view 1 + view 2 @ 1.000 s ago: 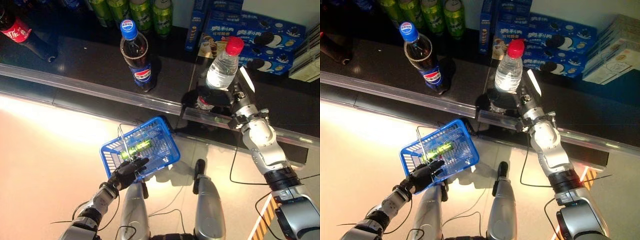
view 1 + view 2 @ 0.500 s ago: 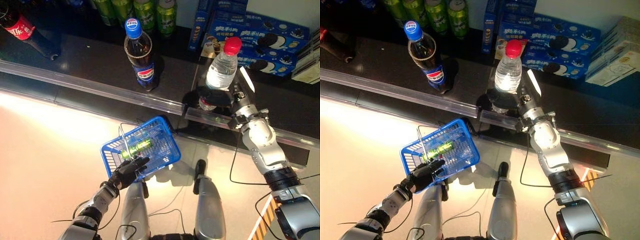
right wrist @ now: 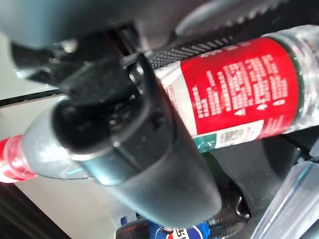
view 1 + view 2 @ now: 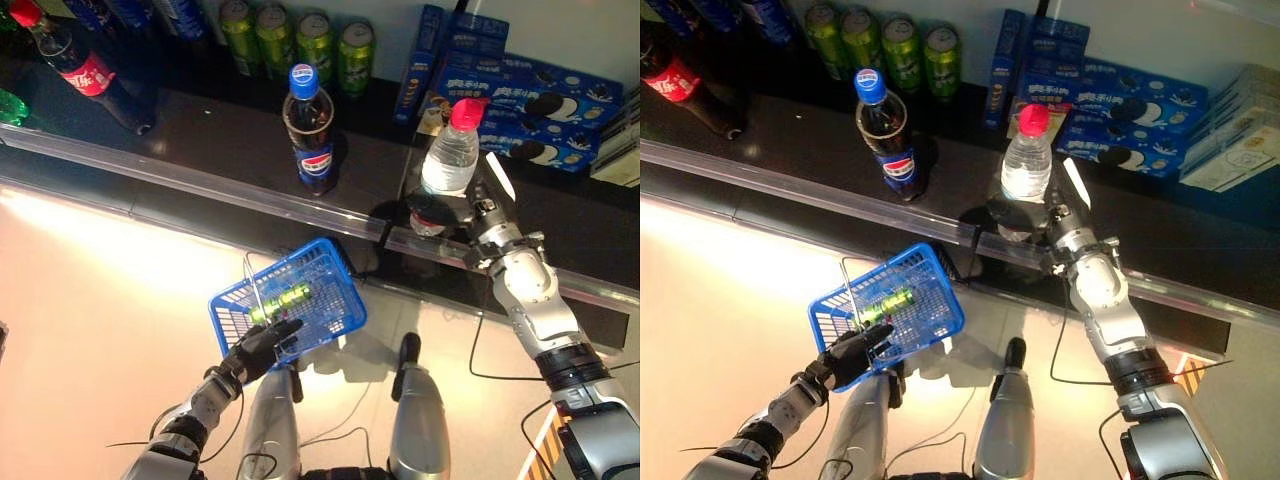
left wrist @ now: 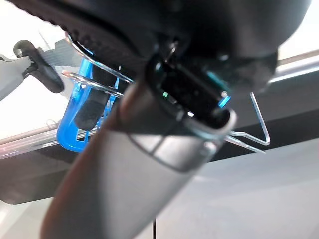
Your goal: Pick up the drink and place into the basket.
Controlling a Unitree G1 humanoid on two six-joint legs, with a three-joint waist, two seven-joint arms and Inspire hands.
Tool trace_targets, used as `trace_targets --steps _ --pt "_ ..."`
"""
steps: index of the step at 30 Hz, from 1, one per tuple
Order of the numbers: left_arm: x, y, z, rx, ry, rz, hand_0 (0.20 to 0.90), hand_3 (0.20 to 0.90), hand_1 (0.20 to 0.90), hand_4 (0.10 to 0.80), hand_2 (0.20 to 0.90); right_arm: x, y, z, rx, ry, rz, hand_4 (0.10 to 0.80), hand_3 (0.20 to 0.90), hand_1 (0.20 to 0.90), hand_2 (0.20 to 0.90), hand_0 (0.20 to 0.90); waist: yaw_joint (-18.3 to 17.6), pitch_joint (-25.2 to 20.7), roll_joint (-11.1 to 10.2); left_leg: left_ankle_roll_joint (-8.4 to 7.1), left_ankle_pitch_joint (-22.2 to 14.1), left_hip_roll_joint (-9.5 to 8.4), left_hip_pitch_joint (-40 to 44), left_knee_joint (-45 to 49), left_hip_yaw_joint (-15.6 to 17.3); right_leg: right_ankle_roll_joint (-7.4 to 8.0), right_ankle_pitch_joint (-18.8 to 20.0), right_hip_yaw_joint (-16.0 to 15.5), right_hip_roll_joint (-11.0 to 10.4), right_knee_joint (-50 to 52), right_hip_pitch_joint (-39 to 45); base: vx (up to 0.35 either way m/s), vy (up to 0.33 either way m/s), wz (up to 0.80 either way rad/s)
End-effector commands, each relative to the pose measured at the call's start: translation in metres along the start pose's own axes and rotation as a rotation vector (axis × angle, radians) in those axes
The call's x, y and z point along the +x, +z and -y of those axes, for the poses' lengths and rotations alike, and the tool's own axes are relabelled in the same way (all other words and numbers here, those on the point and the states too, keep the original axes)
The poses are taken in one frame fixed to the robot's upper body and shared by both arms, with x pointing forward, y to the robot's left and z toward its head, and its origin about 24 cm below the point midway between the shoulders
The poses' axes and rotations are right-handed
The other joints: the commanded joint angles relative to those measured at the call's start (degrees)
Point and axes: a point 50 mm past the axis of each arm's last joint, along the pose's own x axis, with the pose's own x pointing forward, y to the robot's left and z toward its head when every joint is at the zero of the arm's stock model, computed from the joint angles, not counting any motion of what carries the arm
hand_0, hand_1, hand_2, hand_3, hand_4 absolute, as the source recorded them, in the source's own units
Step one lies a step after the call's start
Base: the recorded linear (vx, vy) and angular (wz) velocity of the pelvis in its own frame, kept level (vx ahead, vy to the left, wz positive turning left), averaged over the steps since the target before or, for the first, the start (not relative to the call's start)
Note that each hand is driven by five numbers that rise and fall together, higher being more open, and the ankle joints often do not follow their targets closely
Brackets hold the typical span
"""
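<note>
water bottle gripped upright at the shelf edge, basket waiting to its near left

the water bottle [image 4: 449, 158] stood upright, long axis vertical, on the shelf [image 4: 200, 135], the right hand [image 4: 447, 207] curled round its lower body. the blue basket [image 4: 288, 307] hung near and left, the left hand [image 4: 260, 346] curled on its wire handle, two green cans inside. a cola bottle [image 4: 309, 130] stood left. label print unreadable.

Dark glossy shelf [image 4: 200, 130]; carries blue-capped cola bottle [image 4: 310, 135], green cans [image 4: 300, 35], blue biscuit boxes [image 4: 540, 100], red-labelled cola bottle [image 4: 80, 70].
</note>
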Motion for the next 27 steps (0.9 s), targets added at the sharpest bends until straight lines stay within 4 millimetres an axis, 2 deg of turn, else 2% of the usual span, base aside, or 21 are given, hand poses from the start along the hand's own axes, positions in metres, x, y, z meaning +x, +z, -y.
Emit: trace_targets --steps 1,4,6,8,11,12,14,18,20,24,27 --pt "-0.022 -0.024 -0.012 -0.006 -0.097 -0.035 0.3 0.2 0.3 0.1 0.3 0.005 0.056 0.013 0.027 -0.066 0.316 0.1 0.2 0.3 0.3 0.3 0.8 -8.48 -3.6 1.12 -6.96 -0.02 2.08 5.56 1.46 0.63 12.59 2.93 -7.26 -8.15 1.68 0.212 0.246 -0.1" --pt "-0.028 -0.03 -0.017 -0.008 -0.076 -0.051 0.3 0.2 0.3 0.1 0.3 -0.006 0.045 0.006 0.049 -0.062 0.284 0.1 0.2 0.3 0.3 0.3 0.8 -10.31 -3.52 1.49 -6.74 -1.74 5.64 2.34 2.45 1.15 15.05 1.96 -8.23 -12.99 4.83 0.183 0.225 -0.25" --pt "-0.031 -0.034 -0.02 -0.014 -0.058 -0.051 0.3 0.2 0.3 0.1 0.3 -0.011 0.038 -0.002 0.062 -0.053 0.268 0.1 0.2 0.3 0.3 0.3 0.89 -11.27 -2.92 1.73 -5.7 -2.44 8.45 -1.32 3.86 1.07 15.81 1.34 -7.96 -12.17 5.33 0.108 0.233 -0.39" --pt "-0.037 -0.036 -0.025 -0.025 -0.034 -0.049 0.3 0.2 0.3 0.1 0.3 -0.014 0.033 -0.008 0.075 -0.042 0.25 0.1 0.2 0.3 0.3 0.3 1.03 -12.39 -2.28 2.64 -3.67 -2.96 10.54 -5.42 4.92 0.48 13.76 1.16 -6.34 -8.76 5.63 0.071 0.215 -0.43" --pt "-0.05 -0.045 -0.037 -0.051 0.011 -0.056 0.3 0.2 0.3 0.1 0.3 -0.021 0.026 -0.012 0.093 -0.017 0.216 0.1 0.2 0.3 0.3 0.3 1.86 -15.35 -1.59 3.41 0.18 -4.63 14.12 -14.1 5.99 -0.05 11.16 -1.45 -3.31 -6.29 8.69 0.095 0.156 -0.31" --pt "-0.054 -0.049 -0.041 -0.059 0.034 -0.067 0.3 0.2 0.3 0.1 0.3 -0.024 0.023 -0.012 0.097 -0.009 0.2 0.1 0.2 0.3 0.3 0.3 2.33 -17.11 -1.44 3.92 1.89 -5.52 15.55 -18.03 6.2 -0.22 9.81 -2.58 -1.43 -5.49 10.36 0.086 0.055 -0.16" --pt "-0.059 -0.053 -0.044 -0.066 0.057 -0.075 0.3 0.2 0.3 0.1 0.3 -0.027 0.019 -0.013 0.106 -0.005 0.189 0.1 0.2 0.3 0.3 0.3 3.03 -18.74 -1.31 4.31 3.63 -6.37 17.27 -22.22 6.18 -0.19 8.99 -3.91 0.15 -5.24 12.47 0.053 -0.019 -0.23" --pt "-0.062 -0.054 -0.047 -0.072 0.076 -0.074 0.3 0.2 0.3 0.1 0.3 -0.027 0.018 -0.014 0.116 0.011 0.189 0.1 0.2 0.3 0.3 0.3 3.94 -20.13 -1.21 4.37 5.56 -6.36 19.02 -26.41 5.9 -0.1 8.05 -5.24 1.56 -5.76 14.76 -0.039 -0.107 -0.16" --pt "-0.063 -0.051 -0.047 -0.073 0.079 -0.064 0.3 0.2 0.3 0.1 0.3 -0.027 0.018 -0.016 0.122 0.031 0.19 0.1 0.2 0.3 0.3 0.3 4.6 -21.27 -1.63 4.32 6.42 -6.28 19.36 -27.81 5.76 -0.36 6.29 -6.44 3.22 -9.92 17.32 -0.15 -0.284 -0.16" --pt "-0.061 -0.051 -0.045 -0.07 0.067 -0.064 0.3 0.2 0.3 0.1 0.3 -0.028 0.018 -0.019 0.122 0.052 0.18 0.1 0.2 0.3 0.3 0.3 5.16 -22.3 -1.98 3.52 7.9 -4.81 19.94 -29.44 5.46 -0.88 3.03 -7.62 5.7 -12.75 18.71 -0.136 -0.212 -0.15" --pt "-0.06 -0.055 -0.042 -0.067 0.052 -0.069 0.3 0.2 0.3 0.1 0.3 -0.03 0.015 -0.019 0.119 0.062 0.168 0.1 0.2 0.3 0.3 0.3 5.45 -22.8 -2.16 2.81 8.83 -4.12 20.53 -30.4 5.78 -1.11 1.71 -8.59 6.76 -14.54 20.03 -0.105 -0.112 -0.16"
